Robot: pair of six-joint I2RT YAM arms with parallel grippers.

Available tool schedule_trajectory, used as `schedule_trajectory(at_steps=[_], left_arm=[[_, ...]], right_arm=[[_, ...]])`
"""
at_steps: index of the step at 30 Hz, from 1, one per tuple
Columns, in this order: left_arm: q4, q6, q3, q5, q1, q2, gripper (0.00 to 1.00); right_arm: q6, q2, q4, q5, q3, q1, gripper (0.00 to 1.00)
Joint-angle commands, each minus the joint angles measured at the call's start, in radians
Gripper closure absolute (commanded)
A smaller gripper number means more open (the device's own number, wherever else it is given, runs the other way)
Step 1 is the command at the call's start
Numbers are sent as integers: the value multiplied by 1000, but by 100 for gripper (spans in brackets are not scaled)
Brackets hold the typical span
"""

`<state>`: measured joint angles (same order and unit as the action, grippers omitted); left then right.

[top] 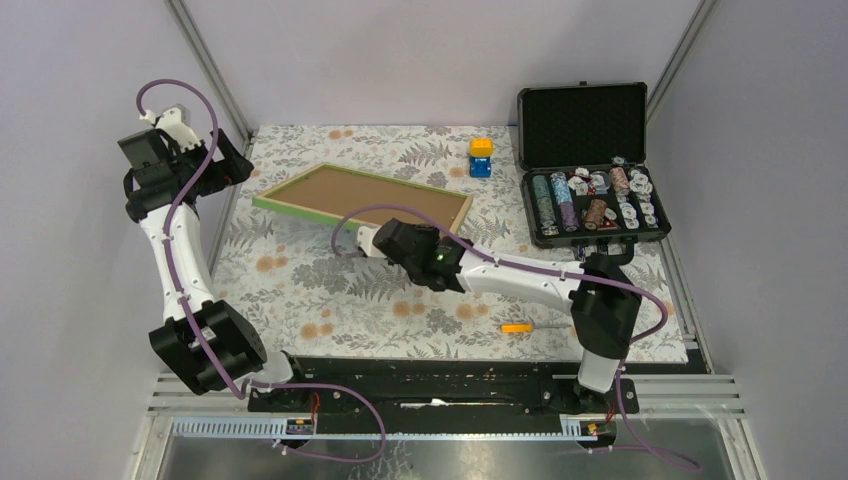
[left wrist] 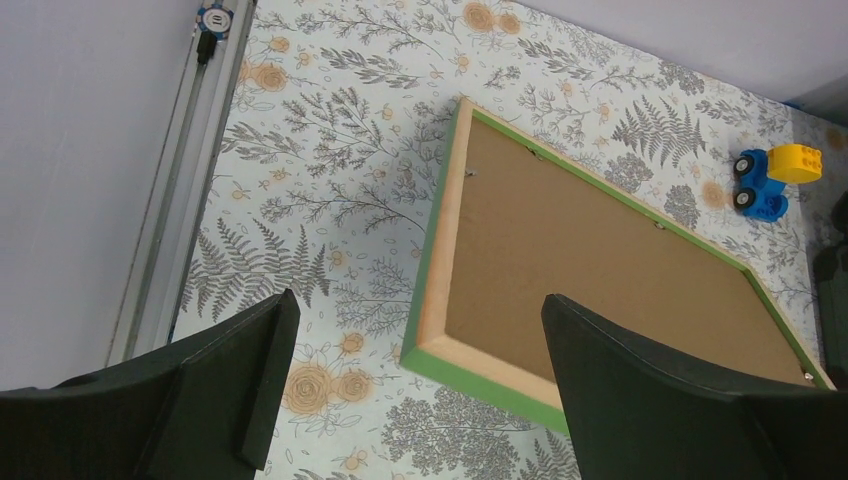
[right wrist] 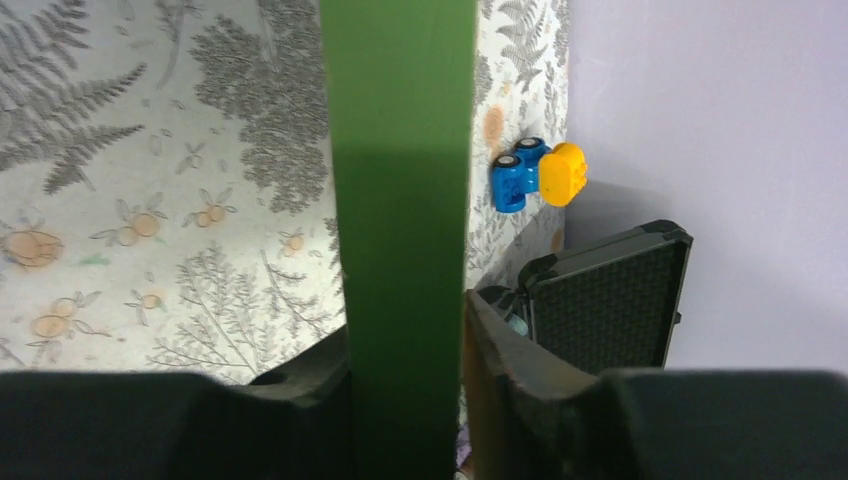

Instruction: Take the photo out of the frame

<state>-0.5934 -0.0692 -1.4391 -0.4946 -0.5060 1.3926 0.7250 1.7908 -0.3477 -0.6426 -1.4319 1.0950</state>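
The frame (top: 365,202) has a green border, a brown board back facing up and a light wood rim, and sits tilted on the floral cloth at mid table. It also shows in the left wrist view (left wrist: 600,250). My right gripper (top: 432,240) is shut on the frame's near right edge; the green edge (right wrist: 400,200) runs between the fingers (right wrist: 510,350). My left gripper (left wrist: 415,390) is open and empty, held high over the frame's left corner. The photo is hidden.
An open black case (top: 590,165) with poker chips stands at the right. A blue and yellow toy block (top: 481,156) sits behind the frame. An orange-handled screwdriver (top: 520,327) lies near the front edge. A metal rail (left wrist: 175,190) borders the cloth on the left.
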Motion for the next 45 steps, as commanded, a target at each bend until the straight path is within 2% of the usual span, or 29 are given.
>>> schedule_trajectory(at_steps=[1,6,9,14,17,21,26,34,40,42,45], left_arm=[[47,29,9,-11,-2,-31,1],[48,31,15,-14,-4,-33,1],[60,31,33,-18,-4,-38,1],[77,35,82,-30,-4,-42,1],[77,49,111,-35,-4,-45,1],[77,62,151,-44,-3,-55,1],[72,103,191,-48,-4,-64,1],[46,122,221,-77,-2,-60,1],[4,169,237,-100,0,-64,1],[-35,212,238,-106,7,-71,1],[-107,316,259,-109,24,-99,1]], right_arm=[[-17,-25,200,-73,65,58,56],[37,19,426,-164,181,105,50],[59,43,521,-184,235,135,39],[36,99,571,-191,274,167,31],[16,138,569,-189,289,184,23],[-46,175,514,-158,283,203,11],[-115,186,411,-94,262,234,1],[-255,135,113,155,164,299,1],[-307,62,-21,382,104,297,0],[-330,30,-72,472,66,274,0],[-380,12,-147,619,-19,166,0]])
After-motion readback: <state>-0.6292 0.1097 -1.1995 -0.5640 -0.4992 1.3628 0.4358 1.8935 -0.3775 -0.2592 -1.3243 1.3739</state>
